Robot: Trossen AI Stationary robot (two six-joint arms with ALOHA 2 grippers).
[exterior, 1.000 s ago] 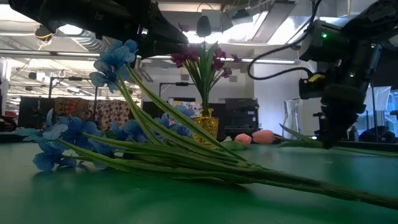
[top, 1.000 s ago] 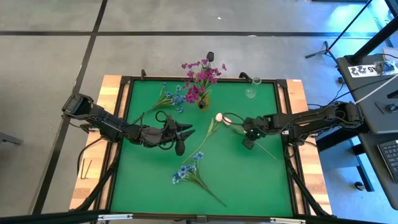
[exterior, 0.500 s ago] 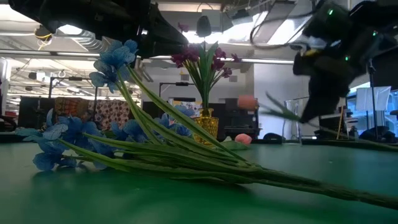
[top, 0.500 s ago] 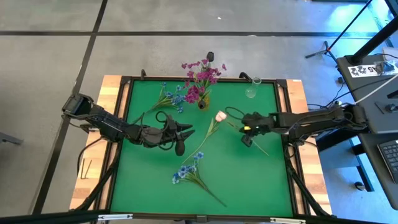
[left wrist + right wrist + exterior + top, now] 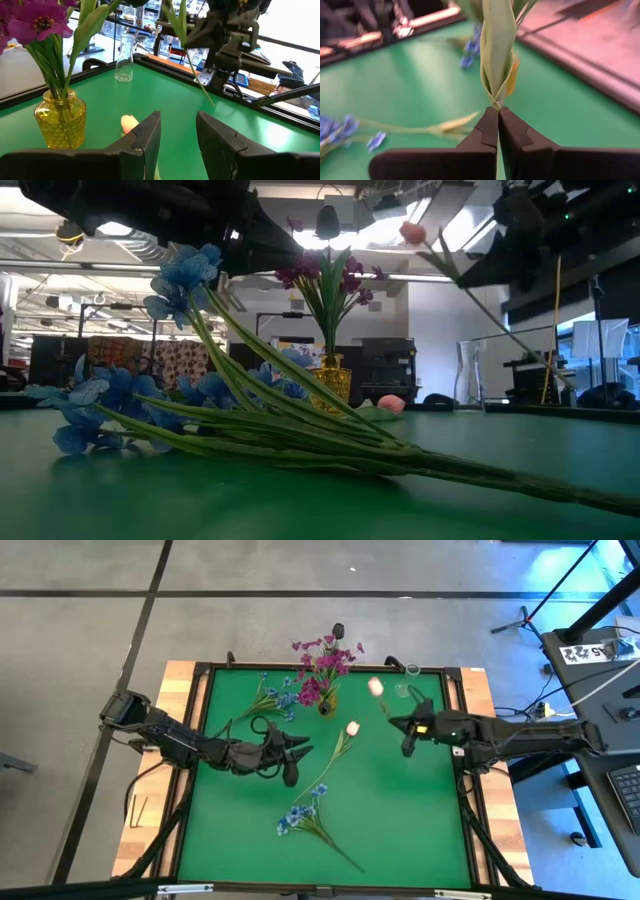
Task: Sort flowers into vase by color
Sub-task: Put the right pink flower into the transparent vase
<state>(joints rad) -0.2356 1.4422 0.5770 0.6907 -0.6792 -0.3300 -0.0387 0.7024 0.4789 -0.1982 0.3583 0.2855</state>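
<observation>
We find the right gripper lifted above the green surface, its jaws pinched tight on the stem of a pale tulip. The bloom is carried high, near the clear glass vase at the surface's far right corner. The right wrist view shows the leaves rising straight from the closed jaws, so the grip sits high on the stem, just below them.

In our judgement the step in hand is delivery of this tulip to a vase. To do it well, the stem's free lower end should be brought over the vase mouth, the flower turned near upright, and then lowered before release. The clear glass vase looks light and narrow-necked; a sideways nudge could tip it.

The left gripper hovers high over mid-surface, jaws parted and holding nothing. A second tulip lies on the surface just ahead of it. The yellow vase, already filled with magenta flowers, stands at the far edge, well clear of the likely path in our view. One blue spray lies beside the yellow vase; another blue spray lies toward the near side. Neither obstructs the right arm.
</observation>
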